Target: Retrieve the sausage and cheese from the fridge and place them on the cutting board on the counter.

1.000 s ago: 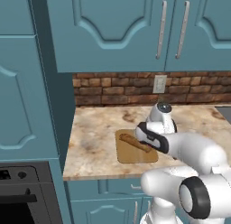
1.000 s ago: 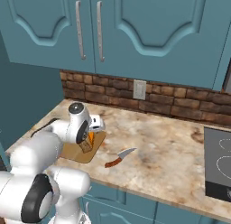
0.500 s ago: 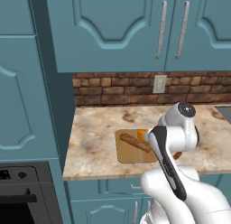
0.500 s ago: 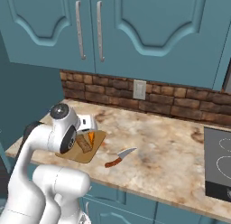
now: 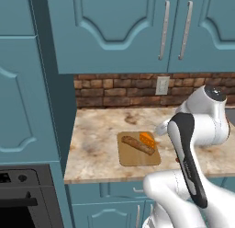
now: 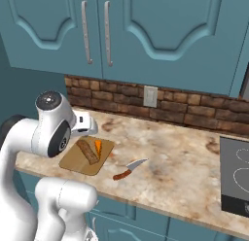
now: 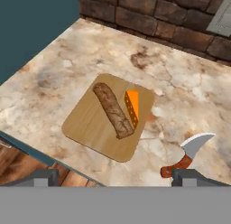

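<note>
As sausage (image 7: 113, 110) and cheese (image 7: 131, 107) lay touching on the cutting board (image 7: 86, 123), the pincer (image 7: 116, 175) hung wide, empty, its delivery apparently complete.

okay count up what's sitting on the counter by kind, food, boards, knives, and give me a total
Food: 2, the sausage and the cheese, side by side on the board.
Boards: 1, the cutting board.
Knives: 1, a knife with a reddish-brown handle, lying on the counter beside the board.
Total: 4
</note>
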